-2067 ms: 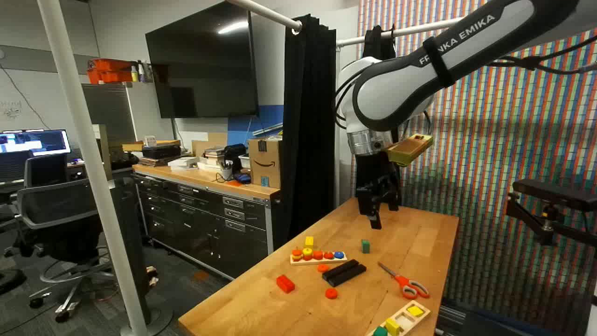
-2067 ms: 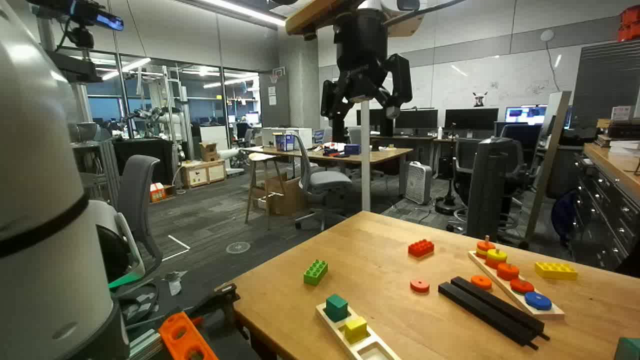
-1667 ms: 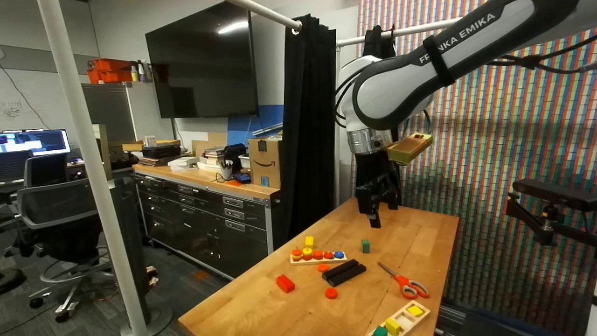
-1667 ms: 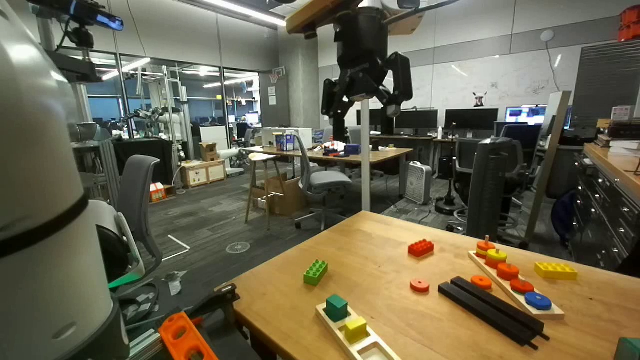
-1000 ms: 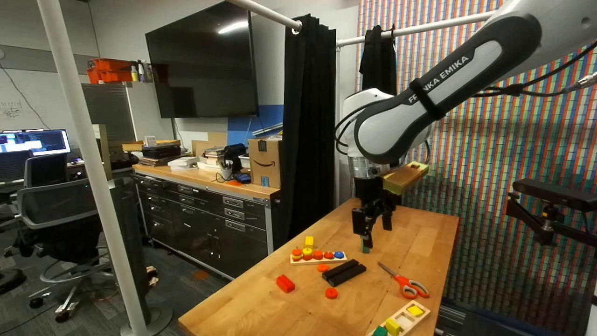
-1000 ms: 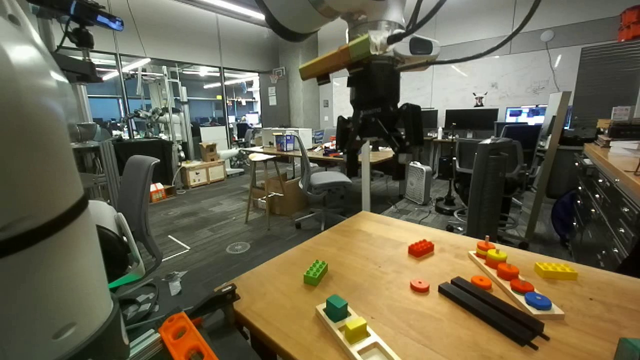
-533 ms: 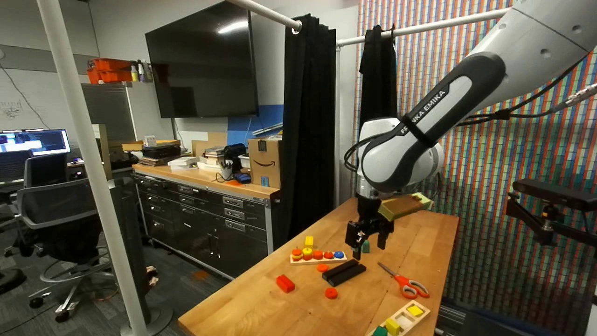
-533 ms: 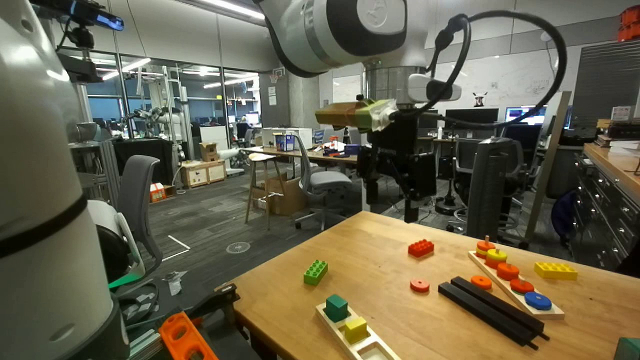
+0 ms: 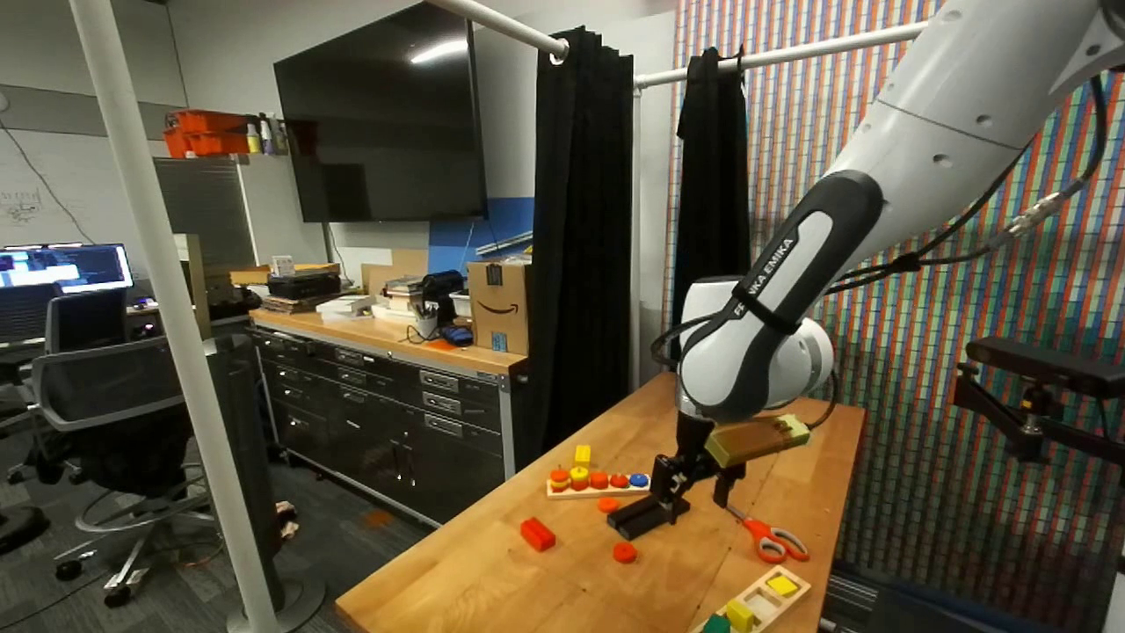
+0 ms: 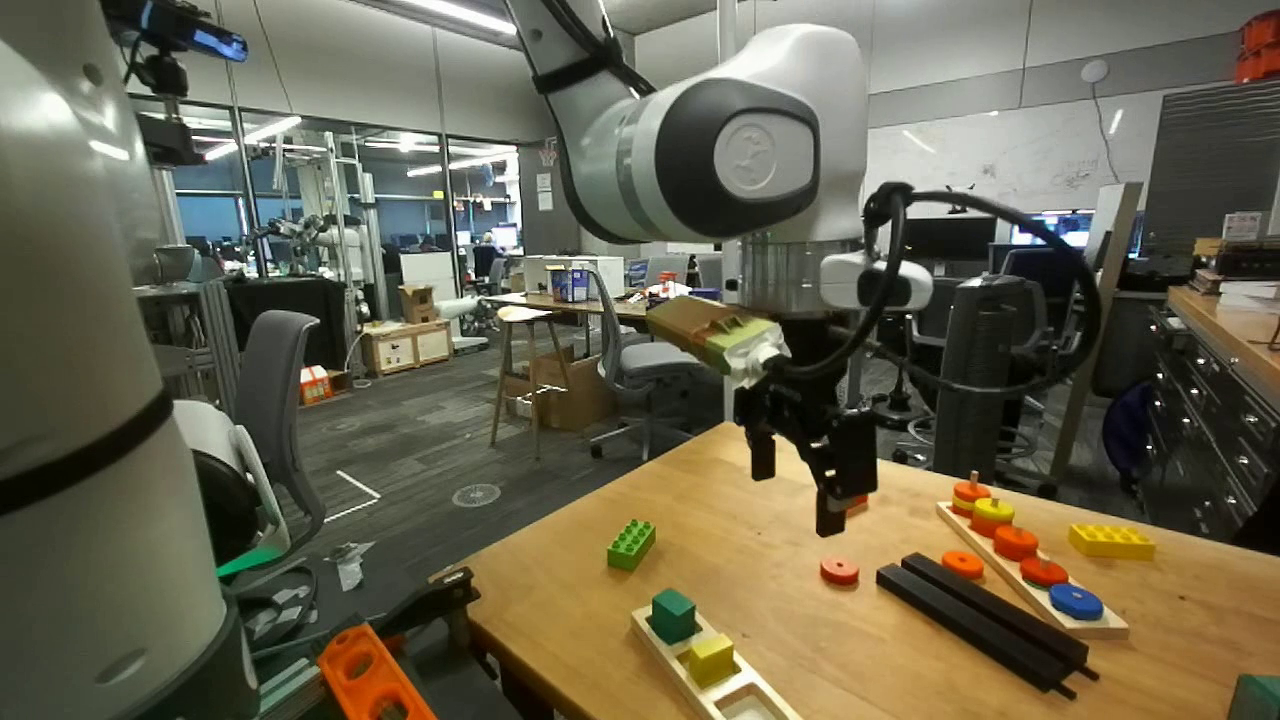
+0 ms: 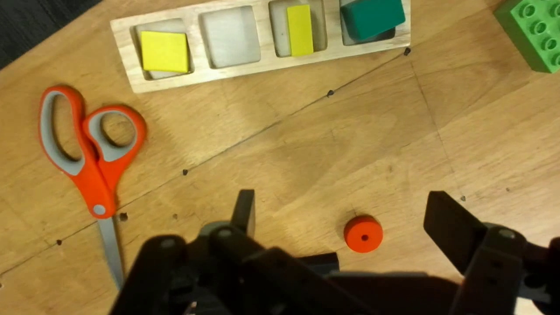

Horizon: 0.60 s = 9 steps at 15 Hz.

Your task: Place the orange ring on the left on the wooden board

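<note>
Likely reach step: my gripper (image 11: 343, 213) spread wide, empty; orange ring (image 11: 363, 228) lower than it; next needs centring, descent.

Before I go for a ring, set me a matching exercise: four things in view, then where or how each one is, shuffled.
Things
1. gripper
2. blue ring
3. loose orange ring nearer the pale tray
4. teal block

Places and states
A. in an end compartment of the pale tray
B. open, above the tabletop
C. on the tabletop, showing between the fingertips in the wrist view
D. at one end of the pegged strip

Pairs: 1-B; 2-D; 3-C; 4-A
</note>
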Tool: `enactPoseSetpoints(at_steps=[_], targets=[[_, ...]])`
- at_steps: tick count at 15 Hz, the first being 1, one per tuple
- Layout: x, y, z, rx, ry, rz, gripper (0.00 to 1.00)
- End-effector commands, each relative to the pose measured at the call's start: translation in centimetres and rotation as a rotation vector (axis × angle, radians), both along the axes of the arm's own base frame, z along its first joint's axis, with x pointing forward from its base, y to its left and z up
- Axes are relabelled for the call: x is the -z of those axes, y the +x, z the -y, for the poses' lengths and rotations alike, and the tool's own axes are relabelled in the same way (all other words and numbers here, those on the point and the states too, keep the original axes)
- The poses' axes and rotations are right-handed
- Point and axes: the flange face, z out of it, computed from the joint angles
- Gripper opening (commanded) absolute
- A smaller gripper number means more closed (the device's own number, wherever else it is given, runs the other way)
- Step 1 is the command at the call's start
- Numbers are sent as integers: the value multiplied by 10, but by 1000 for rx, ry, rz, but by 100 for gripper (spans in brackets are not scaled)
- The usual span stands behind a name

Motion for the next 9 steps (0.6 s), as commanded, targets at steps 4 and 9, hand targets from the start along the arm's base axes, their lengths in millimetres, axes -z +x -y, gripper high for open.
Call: enactPoseSetpoints(at_steps=[4, 9], targets=[[46, 32, 7, 70, 13, 38, 100], [73, 69, 14, 94, 22, 28, 100]])
